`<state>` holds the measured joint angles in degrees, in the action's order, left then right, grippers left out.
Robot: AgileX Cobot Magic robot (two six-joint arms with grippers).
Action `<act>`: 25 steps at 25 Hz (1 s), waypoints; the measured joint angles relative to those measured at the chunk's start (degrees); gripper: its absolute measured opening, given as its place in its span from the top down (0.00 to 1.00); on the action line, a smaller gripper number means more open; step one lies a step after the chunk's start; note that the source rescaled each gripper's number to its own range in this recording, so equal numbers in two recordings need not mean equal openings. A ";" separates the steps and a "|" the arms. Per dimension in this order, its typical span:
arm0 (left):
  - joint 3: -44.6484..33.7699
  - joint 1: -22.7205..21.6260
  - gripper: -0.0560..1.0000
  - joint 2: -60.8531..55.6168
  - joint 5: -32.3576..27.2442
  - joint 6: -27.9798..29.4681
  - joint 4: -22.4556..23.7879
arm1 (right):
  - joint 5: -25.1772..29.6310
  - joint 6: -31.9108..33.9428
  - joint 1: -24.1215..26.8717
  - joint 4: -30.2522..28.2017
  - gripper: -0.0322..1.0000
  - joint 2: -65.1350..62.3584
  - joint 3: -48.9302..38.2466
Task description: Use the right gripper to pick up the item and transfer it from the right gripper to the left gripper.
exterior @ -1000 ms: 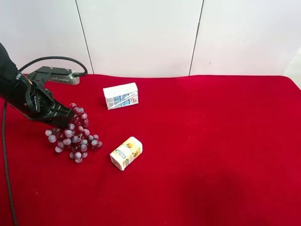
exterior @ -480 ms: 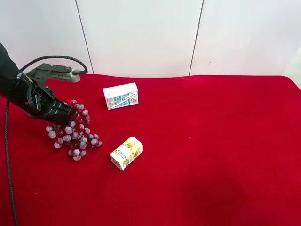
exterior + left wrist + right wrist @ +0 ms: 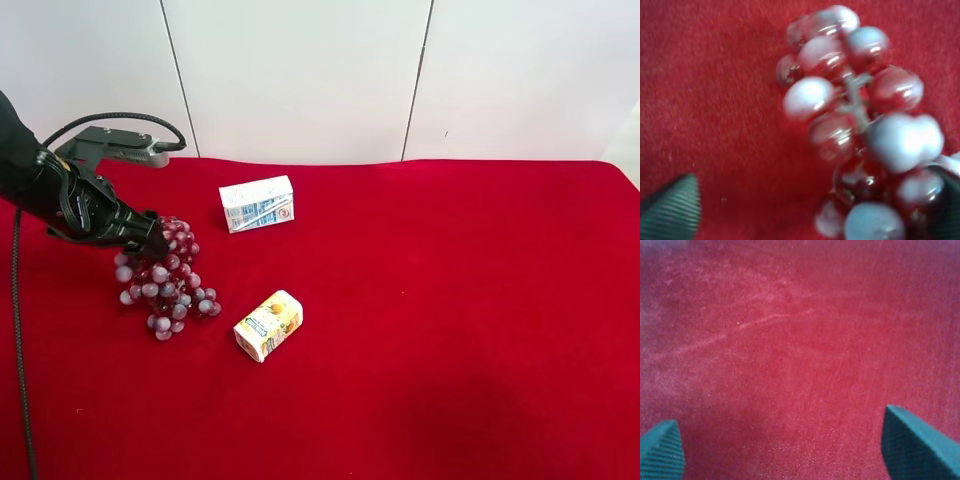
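- One grape bunch (image 3: 165, 283) lies on the red cloth (image 3: 450, 300) near its edge at the exterior high view's left; its long axis runs from the gripper end down toward the camera.
- Left gripper (image 3: 805, 210): fingers spread, one ribbed pad (image 3: 670, 210) well clear of the grapes (image 3: 860, 125), the other at the bunch's side.
- Its all-black arm (image 3: 60, 195) reaches in low from the exterior high view's left.
- Right gripper (image 3: 785, 450): fingers apart over bare cloth.
- Two cartons: white-blue carton (image 3: 257, 204), yellow-white carton (image 3: 268, 325).

Print on both cartons (image 3: 257, 204) is too small to read.
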<state>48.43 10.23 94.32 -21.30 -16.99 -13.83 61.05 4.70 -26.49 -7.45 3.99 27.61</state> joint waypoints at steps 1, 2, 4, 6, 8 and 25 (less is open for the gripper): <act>0.00 0.00 0.07 0.00 0.19 0.00 0.00 | 0.00 0.00 0.00 0.00 0.23 0.00 0.00; 0.00 0.00 0.05 0.05 0.19 0.00 0.00 | 0.00 0.00 0.00 0.00 0.23 0.00 0.00; 0.00 0.00 0.02 0.05 0.23 0.00 0.00 | 0.00 0.00 0.00 0.00 0.23 0.00 -0.06; 0.00 0.00 0.01 0.05 0.23 0.00 0.00 | 0.00 0.00 0.00 0.00 0.23 0.00 -0.12; 0.00 0.00 0.00 0.05 0.25 0.00 0.00 | 0.00 0.00 0.00 0.00 0.23 0.00 -0.17; 0.00 0.00 0.00 -15.85 -20.98 2.28 -0.11 | 0.00 0.00 0.00 0.00 0.23 0.00 -0.17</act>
<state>48.43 10.23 78.47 -42.27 -14.71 -13.94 61.05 4.70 -26.49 -7.45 3.99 27.44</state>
